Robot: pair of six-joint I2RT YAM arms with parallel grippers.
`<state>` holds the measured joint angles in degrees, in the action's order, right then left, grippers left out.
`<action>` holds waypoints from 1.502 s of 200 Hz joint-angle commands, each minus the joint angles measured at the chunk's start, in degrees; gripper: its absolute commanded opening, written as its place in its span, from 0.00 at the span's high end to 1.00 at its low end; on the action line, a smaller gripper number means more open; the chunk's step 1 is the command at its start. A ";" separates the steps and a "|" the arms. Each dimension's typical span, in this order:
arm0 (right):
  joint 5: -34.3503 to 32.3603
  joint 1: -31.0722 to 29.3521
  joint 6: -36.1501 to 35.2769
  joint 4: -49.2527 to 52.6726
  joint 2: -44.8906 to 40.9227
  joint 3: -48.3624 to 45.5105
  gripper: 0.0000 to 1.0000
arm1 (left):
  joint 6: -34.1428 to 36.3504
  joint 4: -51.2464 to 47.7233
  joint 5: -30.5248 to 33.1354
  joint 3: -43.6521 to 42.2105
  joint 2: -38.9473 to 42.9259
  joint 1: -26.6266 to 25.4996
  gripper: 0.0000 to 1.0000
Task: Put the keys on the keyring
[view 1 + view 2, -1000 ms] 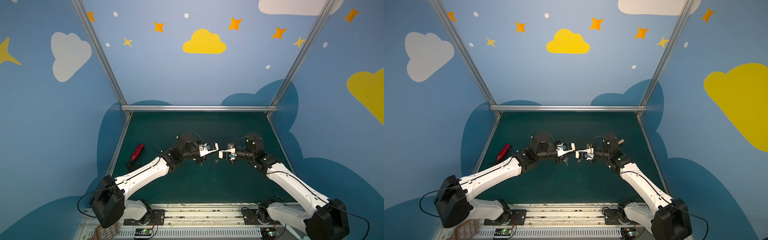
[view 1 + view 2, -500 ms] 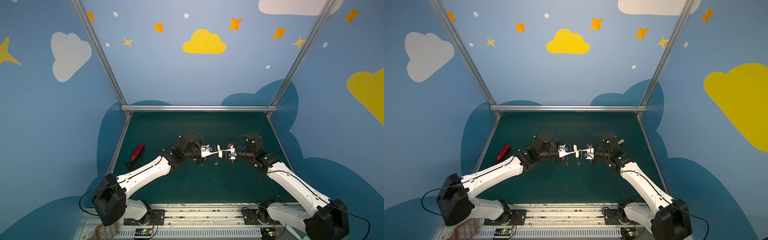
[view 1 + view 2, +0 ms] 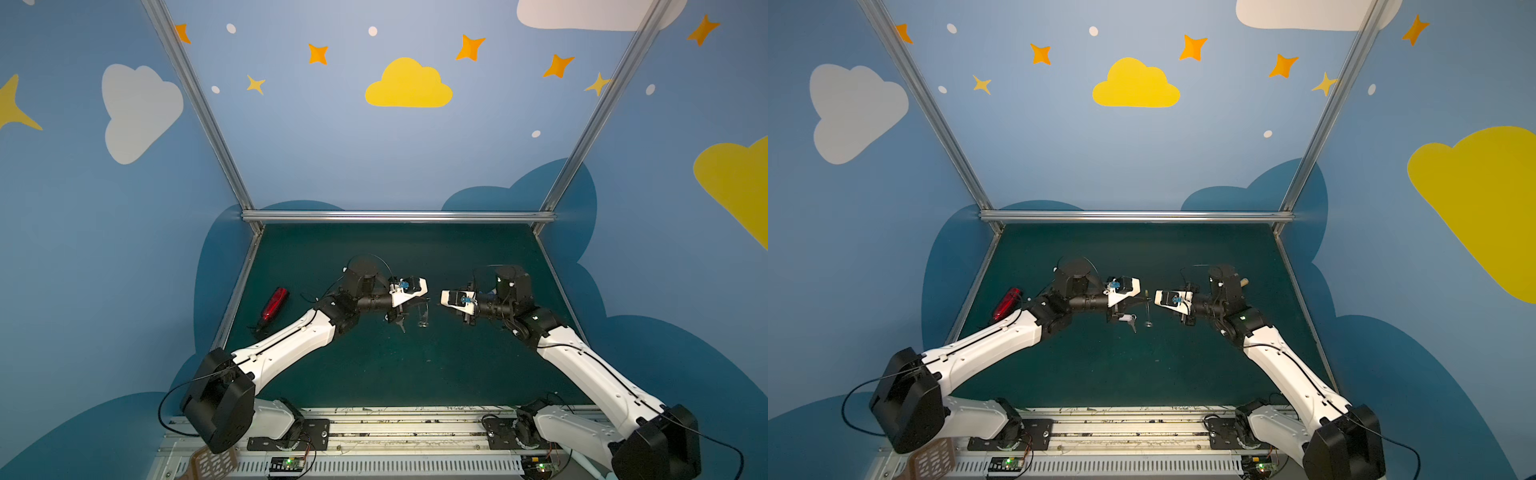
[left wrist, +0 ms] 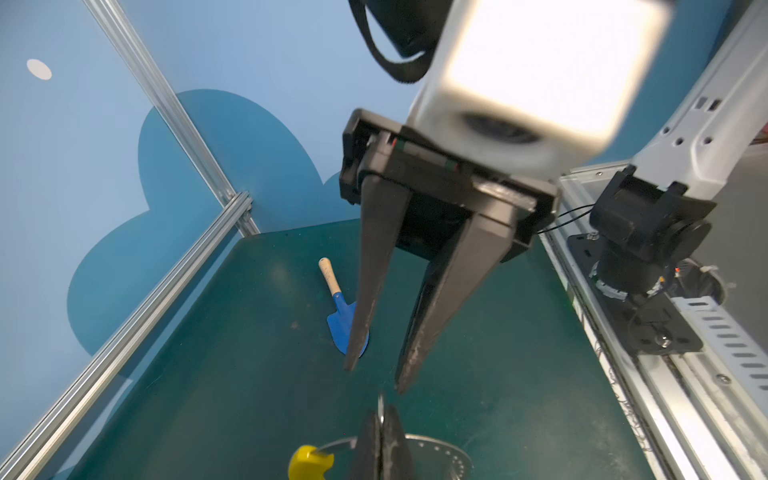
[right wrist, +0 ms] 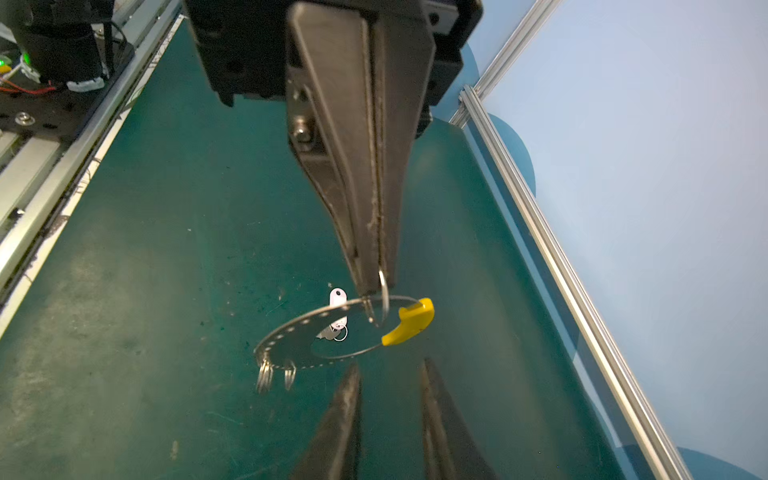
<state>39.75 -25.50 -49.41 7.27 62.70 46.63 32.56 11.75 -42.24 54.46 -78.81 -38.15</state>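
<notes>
the left end effector (image 5: 372,291) clamps the keyring (image 5: 291,336) above mid-table, the right end effector (image 5: 390,370) gapes empty, and in a top view the keys (image 3: 1128,319) sit at the keyring's 8 o'clock, whether threaded i cannot tell.

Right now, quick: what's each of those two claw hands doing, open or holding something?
Left gripper: fingers closed on the keyring, which hangs from them.
Right gripper: fingers open, holding nothing.

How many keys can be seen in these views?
1. The key, on its white tag, shows through the hole of the keyring pinched by the left gripper. More could be hidden behind the arms.
</notes>
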 commanded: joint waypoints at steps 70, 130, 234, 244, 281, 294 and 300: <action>11.12 1.20 9.63 -0.88 0.58 1.70 0.75 | -4.43 4.82 -7.50 0.21 1.11 0.90 0.97; 14.25 1.18 12.46 -0.63 1.26 2.92 0.79 | -4.34 4.94 -7.84 0.21 0.95 1.06 0.96; 16.21 1.24 11.88 3.22 3.32 5.55 1.00 | -2.22 2.30 -6.36 0.36 1.64 0.85 0.96; 15.03 1.24 11.91 3.80 3.20 5.75 1.00 | -0.20 -0.60 -4.53 1.17 1.51 0.65 0.88; 8.57 1.40 11.45 8.81 3.77 6.80 1.00 | 8.47 -15.07 1.50 6.91 1.37 0.03 0.56; 6.86 1.32 10.58 11.48 3.90 7.72 1.00 | 10.12 -17.08 4.04 7.74 1.94 0.01 0.55; 6.58 1.25 9.95 12.12 3.81 7.94 1.00 | 10.83 -17.49 4.83 7.79 2.11 0.01 0.56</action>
<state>49.93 -24.40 -37.74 14.02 66.19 51.66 37.54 2.00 -42.35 60.14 -78.43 -37.95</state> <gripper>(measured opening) 0.054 0.449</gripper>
